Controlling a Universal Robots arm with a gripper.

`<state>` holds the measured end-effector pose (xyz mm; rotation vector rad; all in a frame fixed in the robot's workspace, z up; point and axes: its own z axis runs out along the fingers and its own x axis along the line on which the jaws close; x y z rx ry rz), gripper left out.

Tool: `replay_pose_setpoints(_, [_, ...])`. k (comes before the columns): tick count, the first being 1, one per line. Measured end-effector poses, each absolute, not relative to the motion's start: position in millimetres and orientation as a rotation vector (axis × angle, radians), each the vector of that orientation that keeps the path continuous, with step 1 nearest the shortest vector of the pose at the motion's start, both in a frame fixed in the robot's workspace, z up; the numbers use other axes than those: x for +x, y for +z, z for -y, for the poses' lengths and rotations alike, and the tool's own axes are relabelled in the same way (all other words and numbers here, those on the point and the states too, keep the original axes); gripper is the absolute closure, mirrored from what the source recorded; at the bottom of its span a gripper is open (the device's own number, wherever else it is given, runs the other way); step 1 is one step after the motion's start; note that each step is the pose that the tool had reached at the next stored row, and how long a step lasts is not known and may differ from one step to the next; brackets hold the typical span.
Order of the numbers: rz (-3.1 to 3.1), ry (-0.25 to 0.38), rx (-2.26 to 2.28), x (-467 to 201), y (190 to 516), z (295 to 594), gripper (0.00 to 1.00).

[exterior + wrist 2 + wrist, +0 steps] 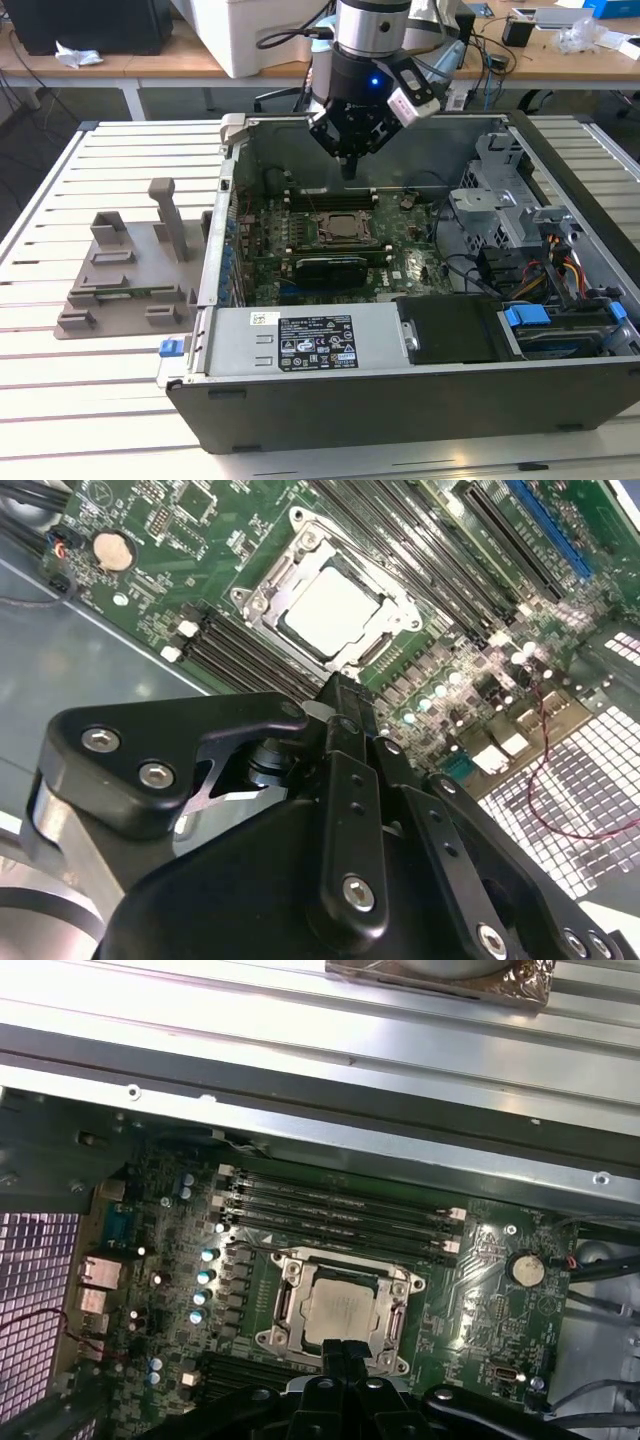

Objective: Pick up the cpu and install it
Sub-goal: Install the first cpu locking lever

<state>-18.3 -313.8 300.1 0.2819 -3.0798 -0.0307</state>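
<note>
The cpu [330,610] lies flat inside the metal-framed socket of the green motherboard [180,540], silvery top facing up; the first wrist view also has the cpu [343,1312] seated there. In the exterior view the socket [345,228] sits mid-board inside the open computer case. My gripper [348,170] hangs above the board, straight above the socket and clear of it. Its black fingertips [350,1352] are pressed together with nothing between them, and the second wrist view has the same gripper [340,692] hovering above the socket.
A grey plastic holder [130,280] stands on the slatted table at the exterior view's left. A long black expansion card [330,268] sits in front of the socket. Memory slots [340,1215] flank it. The case wall [225,200], drive cage [500,190] and cables [560,270] surround the board.
</note>
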Motion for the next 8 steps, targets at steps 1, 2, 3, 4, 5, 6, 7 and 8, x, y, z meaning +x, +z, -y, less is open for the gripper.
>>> replay_pose_setpoints(1, [3.08,-0.031,0.282,-19.7,300.0,313.8,0.89])
replay_pose_setpoints(2, [3.08,-0.031,0.282,-20.5,300.0,313.8,0.89])
replay_pose_setpoints(3, [3.08,-0.031,0.282,-21.4,300.0,313.8,0.89])
replay_pose_setpoints(4, [3.08,-0.031,0.282,-22.8,300.0,313.8,0.89])
replay_pose_setpoints(5, [3.08,-0.03,0.282,-23.8,299.9,313.8,0.89])
replay_pose_setpoints(6, [3.08,-0.031,0.282,-24.9,299.9,313.8,0.89])
replay_pose_setpoints(7, [3.08,-0.031,0.282,-26.7,299.8,313.8,0.89])
replay_pose_setpoints(8, [3.08,-0.031,0.282,-27.9,299.8,313.8,0.89])
